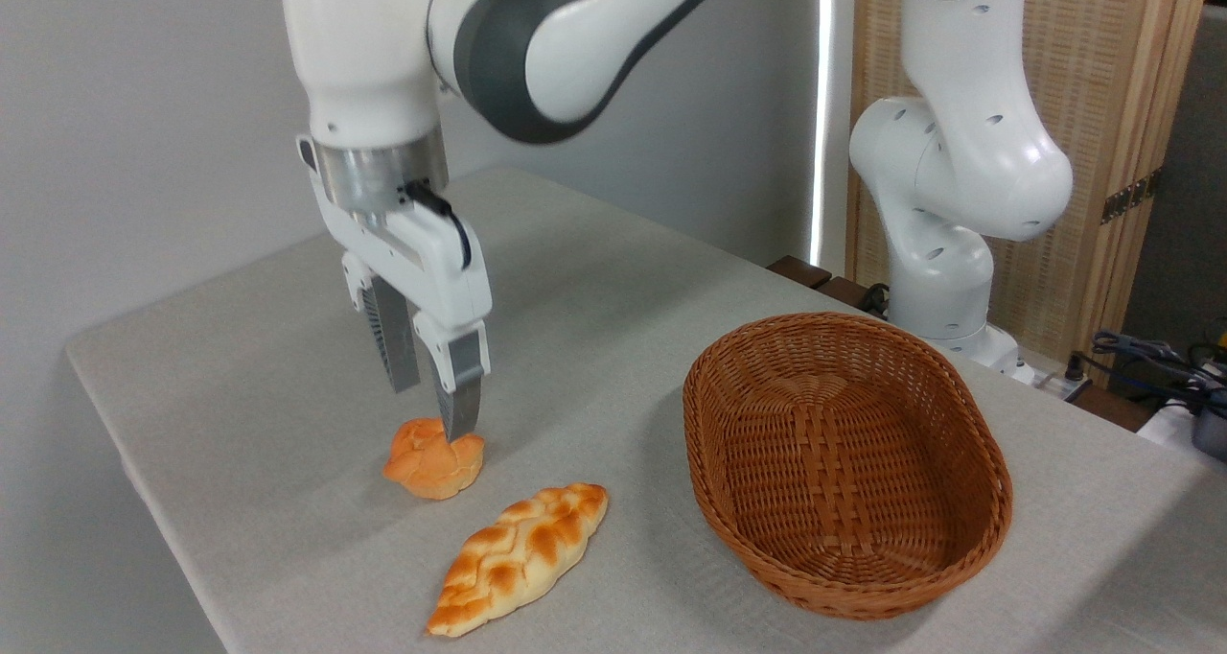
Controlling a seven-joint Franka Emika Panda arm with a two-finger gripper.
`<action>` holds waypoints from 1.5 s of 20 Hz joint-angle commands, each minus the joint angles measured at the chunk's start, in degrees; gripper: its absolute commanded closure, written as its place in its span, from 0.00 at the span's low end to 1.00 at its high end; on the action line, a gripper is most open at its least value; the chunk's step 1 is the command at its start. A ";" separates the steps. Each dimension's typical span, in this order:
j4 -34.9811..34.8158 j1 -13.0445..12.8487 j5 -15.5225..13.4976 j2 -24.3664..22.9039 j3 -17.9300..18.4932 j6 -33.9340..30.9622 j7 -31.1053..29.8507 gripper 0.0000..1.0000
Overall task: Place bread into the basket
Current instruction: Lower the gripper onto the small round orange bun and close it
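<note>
The step in hand is the approach to the grasp. The gripper (pixel 436 409) hangs pointing straight down over the bread (pixel 433 459), a small knotted golden-orange bun lying on the worktop (pixel 240 366). The fingers (pixel 462 395) stand fully open and hold nothing. The nearer fingertip overlaps the top of the bun at about 1 o'clock; whether it touches the crust or stands just in front of it cannot be told from this view. The farther finger ends above the bun, at roughly its 11 o'clock.

The basket (pixel 959 414) sits empty on the worktop at 3 o'clock from the bun, well apart from it. A longer braided loaf (pixel 522 553) lies near the bun at about 5 o'clock, not touching it.

Judged from this position, the next move calls for a short descent so the fingers straddle the bun, then closure on its sides. Lift and travel toward 3 o'clock would follow.

No brand, label or readable writing is visible on the arm, the basket or the worktop.
</note>
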 commanded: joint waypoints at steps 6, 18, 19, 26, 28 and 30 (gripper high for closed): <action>-5.14 -1.79 -2.38 1.09 0.44 7.71 -0.40 0.00; -5.67 -3.11 -4.24 3.82 0.52 9.73 -0.31 0.00; -5.84 -3.11 -4.24 4.00 0.53 10.17 -0.31 0.03; -6.81 -3.03 -3.89 4.44 0.53 9.82 4.43 0.95; -6.81 -3.03 -3.89 4.44 0.53 9.82 4.70 0.97; -6.81 -2.94 -3.89 4.44 0.61 9.73 4.70 0.97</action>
